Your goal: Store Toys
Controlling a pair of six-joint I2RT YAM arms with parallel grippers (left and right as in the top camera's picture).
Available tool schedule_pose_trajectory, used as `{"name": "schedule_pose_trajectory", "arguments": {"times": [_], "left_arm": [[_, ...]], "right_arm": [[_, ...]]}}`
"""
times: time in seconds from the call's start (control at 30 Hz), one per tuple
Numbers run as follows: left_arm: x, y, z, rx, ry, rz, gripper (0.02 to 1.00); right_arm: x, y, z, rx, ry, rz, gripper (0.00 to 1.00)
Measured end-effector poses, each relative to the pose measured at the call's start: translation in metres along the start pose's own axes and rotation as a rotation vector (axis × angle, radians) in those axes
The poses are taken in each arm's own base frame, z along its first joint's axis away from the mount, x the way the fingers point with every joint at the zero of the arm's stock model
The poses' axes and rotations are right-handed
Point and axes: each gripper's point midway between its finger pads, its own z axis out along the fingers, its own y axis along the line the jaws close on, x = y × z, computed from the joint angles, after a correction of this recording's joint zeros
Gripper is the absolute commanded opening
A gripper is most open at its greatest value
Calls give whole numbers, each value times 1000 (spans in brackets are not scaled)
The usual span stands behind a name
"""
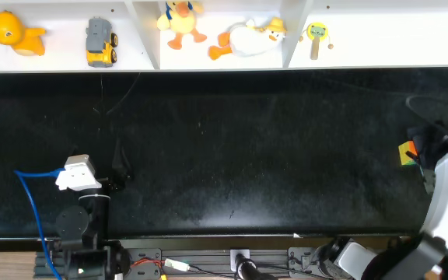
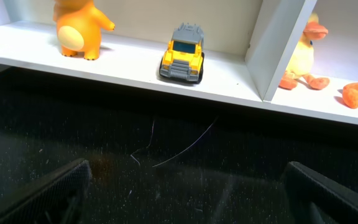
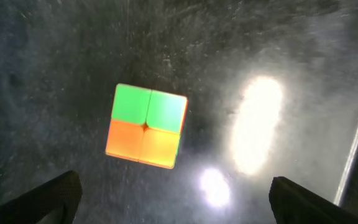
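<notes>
Right edge of desk (image 1: 247, 140): cube (image 3: 146, 126) lies flat, green and orange squares up.
Right gripper (image 3: 176, 202): above the cube, jaws wide, clear of it.
Left gripper (image 2: 188, 190): low over the desk's left side, jaws wide, empty.
Shelf (image 1: 208, 67): orange dinosaur (image 1: 14, 33), yellow truck (image 1: 100, 41), plush duck (image 1: 182, 22), white plush duck (image 1: 249, 37), green toy (image 1: 316, 35).

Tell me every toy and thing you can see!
Dinosaur toy: 1, orange-yellow, left shelf compartment.
Truck: 1, yellow and grey, left compartment.
Plush duck: 1, yellow, middle compartment.
White plush duck: 1, white with orange feet, lying in middle compartment.
Rattle toy: 1, green, right compartment.
Cube: 1, green, orange and yellow, on black table, right side.
Shelf: 1, white, far edge.
Left gripper: 1, black, open, facing shelf.
Right gripper: 1, black, open, above cube.
</notes>
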Motion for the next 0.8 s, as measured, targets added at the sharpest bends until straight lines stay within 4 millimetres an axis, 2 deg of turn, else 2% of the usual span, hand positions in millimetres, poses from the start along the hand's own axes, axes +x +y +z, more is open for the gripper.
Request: {"name": "schedule_pose_trajectory", "arguments": {"times": [0.2,0.6,0.8], "left_arm": [[0,0,0,0,0,0,998],[0,0,0,0,0,0,996],[0,0,0,0,0,0,998]], "right_arm": [[-4,7,23,18,7,-8,996],[-10,14,50,40,-2,-21,996],[-6,13,64,61,18,-27,998]]}}
